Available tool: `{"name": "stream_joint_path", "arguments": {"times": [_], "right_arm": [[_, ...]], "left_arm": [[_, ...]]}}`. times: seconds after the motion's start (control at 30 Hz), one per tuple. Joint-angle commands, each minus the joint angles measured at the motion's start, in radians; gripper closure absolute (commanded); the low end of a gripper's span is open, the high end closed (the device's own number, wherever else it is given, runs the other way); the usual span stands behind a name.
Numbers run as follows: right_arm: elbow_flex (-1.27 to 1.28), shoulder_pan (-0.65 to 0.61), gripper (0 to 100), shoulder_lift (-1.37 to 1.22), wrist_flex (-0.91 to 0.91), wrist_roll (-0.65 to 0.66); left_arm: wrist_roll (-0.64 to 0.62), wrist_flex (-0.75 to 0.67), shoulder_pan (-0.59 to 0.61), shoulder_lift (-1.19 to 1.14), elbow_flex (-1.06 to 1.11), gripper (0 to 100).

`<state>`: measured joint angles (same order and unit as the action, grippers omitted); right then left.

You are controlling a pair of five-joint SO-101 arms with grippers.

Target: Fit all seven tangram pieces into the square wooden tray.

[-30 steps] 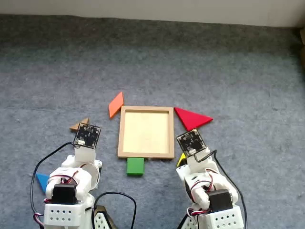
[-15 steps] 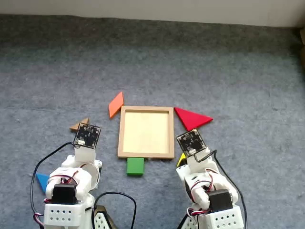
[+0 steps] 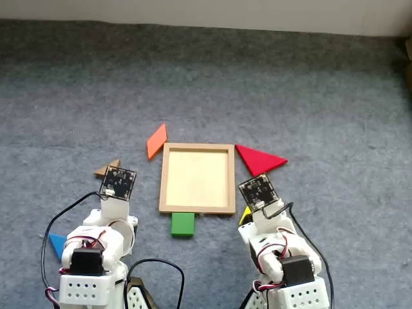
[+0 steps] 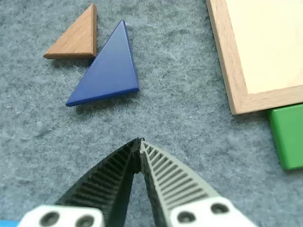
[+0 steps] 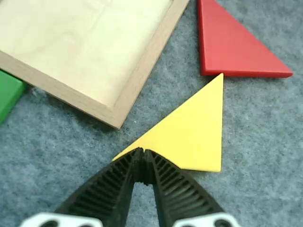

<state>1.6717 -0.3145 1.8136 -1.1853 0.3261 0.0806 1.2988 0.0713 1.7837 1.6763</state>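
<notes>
Wooden tray (image 3: 163, 180) on grey felt (image 3: 290, 84); ribbed left fingers (image 4: 165, 175), right fingers (image 5: 175, 187) closed, empty.

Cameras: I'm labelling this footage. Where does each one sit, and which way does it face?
High view: fixed overhead, looking down on left arm, right arm and tray.
Left wrist view: wrist-mounted, looking down past shut left fingers at the blue triangle.
Right wrist view: wrist-mounted, looking down past shut right fingers at the yellow triangle.
Both wrist views share the tray and green square.

It seems to be a small robotics lab set-up. Two desktop robot arms (image 3: 96, 257) stand on grey carpet (image 3: 290, 84). A pale wall (image 3: 206, 9) borders the carpet's far edge.
</notes>
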Motion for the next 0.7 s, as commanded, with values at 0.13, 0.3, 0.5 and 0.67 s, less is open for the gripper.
{"name": "stream_joint_path", "arguments": {"times": [0.13, 0.3, 0.5, 0.67], "right_arm": [[0.079, 0.008, 98.0, -0.002, -0.008, -0.008], [-0.113, 0.13, 98.0, -0.012, -0.005, -0.166], [-0.309, 0.165, 98.0, -0.018, -0.008, -0.287], [-0.412, 0.165, 97.6, -0.165, -0.001, -0.361]], "left_arm": [[-0.008, 0.008, 0.01, 0.033, 0.019, 98], [-0.008, 0.008, 0.01, 0.033, 0.019, 98], [-0.008, 0.008, 0.01, 0.033, 0.019, 98], [-0.008, 0.008, 0.01, 0.033, 0.019, 98]]}}
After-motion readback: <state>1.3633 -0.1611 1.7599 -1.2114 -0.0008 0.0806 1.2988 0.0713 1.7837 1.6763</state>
